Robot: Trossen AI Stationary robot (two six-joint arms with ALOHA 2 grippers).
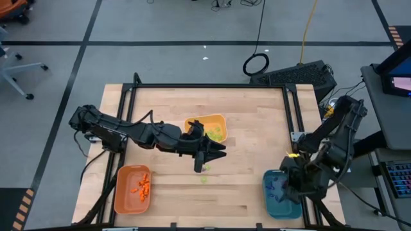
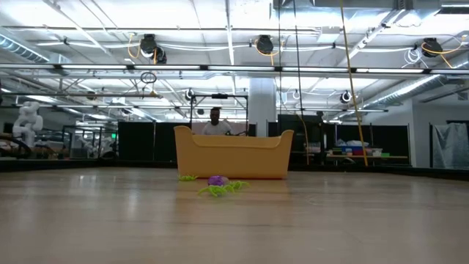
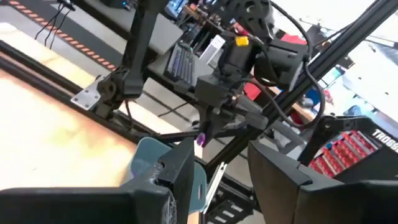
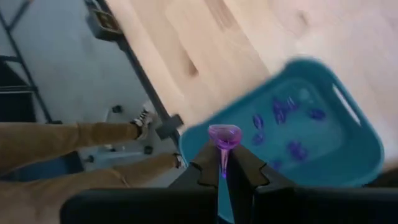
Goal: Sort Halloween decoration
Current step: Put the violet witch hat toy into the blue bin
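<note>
Left wrist view, red boxes (image 3: 339,152), lettering "TROSS"

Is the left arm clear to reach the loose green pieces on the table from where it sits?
Probably yes: the left gripper hangs high above the green pieces, with nothing between them.

- High view looks straight down on the whole worktop (image 1: 244,141).
- Low view sits at worktop level, facing the yellow tray (image 2: 233,154).
- Both wrist views share the teal tray (image 4: 348,158).
</note>
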